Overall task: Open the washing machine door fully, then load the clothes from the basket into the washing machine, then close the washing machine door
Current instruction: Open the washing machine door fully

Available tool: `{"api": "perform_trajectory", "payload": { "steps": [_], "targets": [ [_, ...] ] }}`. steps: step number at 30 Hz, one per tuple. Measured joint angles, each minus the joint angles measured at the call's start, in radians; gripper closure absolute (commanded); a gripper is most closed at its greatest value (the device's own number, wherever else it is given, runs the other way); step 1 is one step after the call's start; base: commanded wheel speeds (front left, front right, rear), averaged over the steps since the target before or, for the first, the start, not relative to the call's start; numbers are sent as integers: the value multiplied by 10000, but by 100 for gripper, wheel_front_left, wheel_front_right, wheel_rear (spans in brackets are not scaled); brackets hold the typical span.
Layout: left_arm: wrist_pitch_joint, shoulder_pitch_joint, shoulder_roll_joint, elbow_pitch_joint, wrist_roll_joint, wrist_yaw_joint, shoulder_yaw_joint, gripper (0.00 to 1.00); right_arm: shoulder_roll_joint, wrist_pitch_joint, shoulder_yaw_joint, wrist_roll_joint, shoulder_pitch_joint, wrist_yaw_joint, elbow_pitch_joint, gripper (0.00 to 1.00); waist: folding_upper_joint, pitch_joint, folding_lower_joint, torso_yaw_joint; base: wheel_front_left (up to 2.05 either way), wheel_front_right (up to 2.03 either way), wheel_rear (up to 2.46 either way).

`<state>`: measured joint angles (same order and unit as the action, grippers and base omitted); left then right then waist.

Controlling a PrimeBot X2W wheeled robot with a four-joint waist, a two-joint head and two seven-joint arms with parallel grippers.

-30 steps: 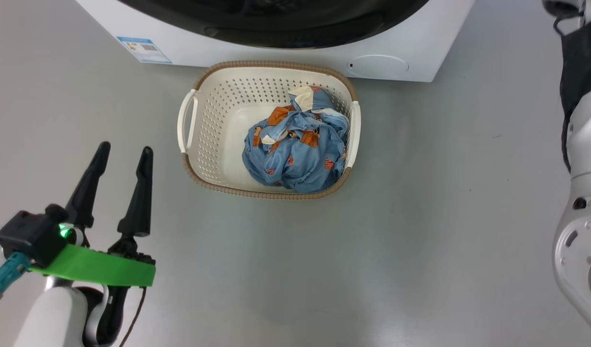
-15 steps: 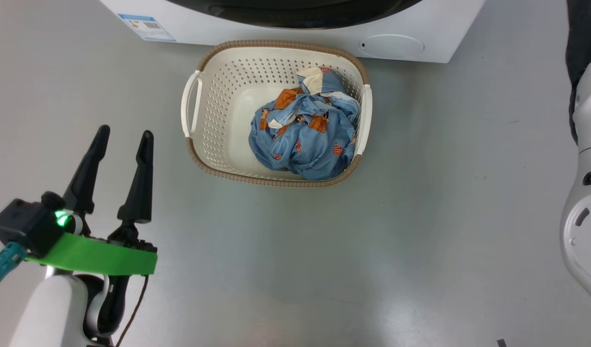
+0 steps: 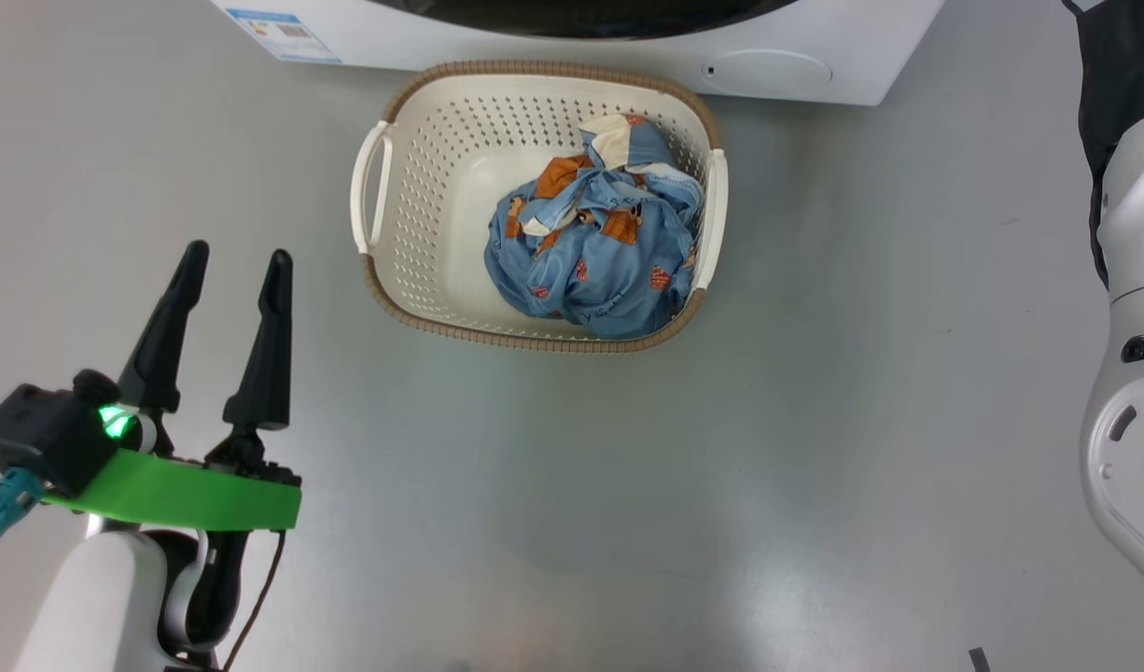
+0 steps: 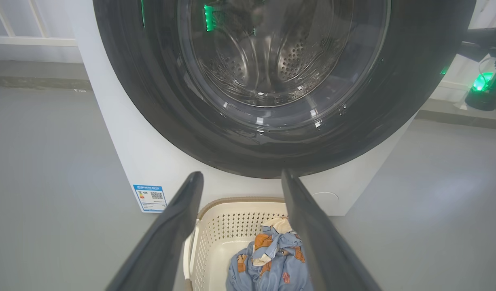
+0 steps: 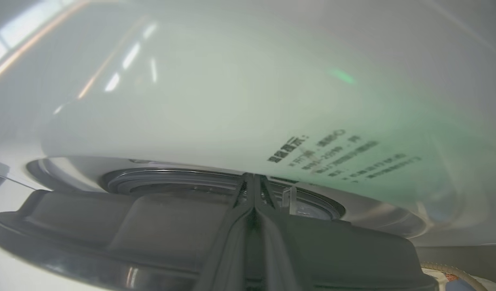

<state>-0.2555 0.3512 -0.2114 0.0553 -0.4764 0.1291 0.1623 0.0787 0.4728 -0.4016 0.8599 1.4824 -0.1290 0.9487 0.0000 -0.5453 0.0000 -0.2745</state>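
The basket shows perforated cream plastic, its rim a brown woven look. The clothes are soft, crumpled cloth. The door gleams glossy black around clear glass; the drum behind is dimpled steel. The floor is smooth grey, faintly sheened.

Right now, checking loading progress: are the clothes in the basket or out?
In: the clothes lie bundled inside the basket.

Blue clothes bundled in the basket before the washing machine; left claw parted.
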Motion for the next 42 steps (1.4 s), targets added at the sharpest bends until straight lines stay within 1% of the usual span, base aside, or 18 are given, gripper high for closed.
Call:
{"api": "perform_trajectory", "payload": {
  "steps": [7,11,16,22,31,35,42],
  "targets": [
    [0,35,2,0,-119,0,-4,0,17,10,104,-44,262,0,215,100,0,-227,0,-92,0,0,0],
    [0,70,13,4,-148,0,-6,0,102,146,376,157,390,0,353,100,0,-285,0,-116,0,0,0],
    [0,224,46,6,-150,0,-13,0,171,337,479,155,411,0,573,100,0,-251,0,-77,0,0,0],
    [0,230,46,-67,-150,0,-27,0,247,1037,545,163,438,0,715,100,0,-229,0,-5,0,0,0],
    [0,230,13,-247,-150,0,-8,0,236,2349,476,811,182,0,629,100,0,-64,0,123,0,0,0],
    [0,229,-82,-389,-150,0,184,0,215,2882,449,851,-30,0,520,100,0,47,0,154,0,0,0],
    [0,222,-188,-508,-148,0,201,0,161,3804,474,1030,-404,0,441,100,0,275,0,247,0,0,0]
  ]
}}
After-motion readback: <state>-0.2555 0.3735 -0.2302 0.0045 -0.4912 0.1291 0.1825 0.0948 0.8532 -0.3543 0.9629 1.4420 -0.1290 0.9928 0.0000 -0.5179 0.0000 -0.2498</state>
